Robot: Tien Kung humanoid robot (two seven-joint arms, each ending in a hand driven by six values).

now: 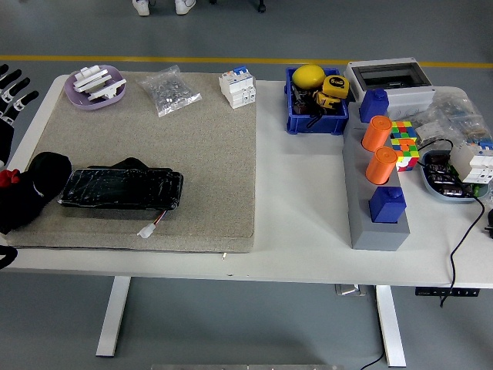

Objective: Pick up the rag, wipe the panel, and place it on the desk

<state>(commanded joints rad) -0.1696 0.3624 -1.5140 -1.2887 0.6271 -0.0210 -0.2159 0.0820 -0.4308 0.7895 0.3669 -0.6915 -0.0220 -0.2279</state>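
One black rag (31, 191) lies bunched in a soft heap at the left end of the grey mat (200, 154), partly hanging over the mat's left edge, with a small red patch showing on its left side. Its right part touches the one panel (122, 188), a flat, dark, glossy slab lying lengthwise on the mat, with a short wire and white plug just beside its lower right corner.

The left hand (11, 91) shows at the picture's left edge, off the table, fingers spread apart and holding nothing, well apart from the rag.

Farther up the mat sit one purple dish (95, 85), one clear bag of small parts (169, 89) and one white breaker (237, 87). On the white table (300, 200) to the right stand one blue bin (316, 100), two orange cylinders (377, 132) and two blue blocks (387, 204) on a grey stand, and two colour cubes (404, 142).
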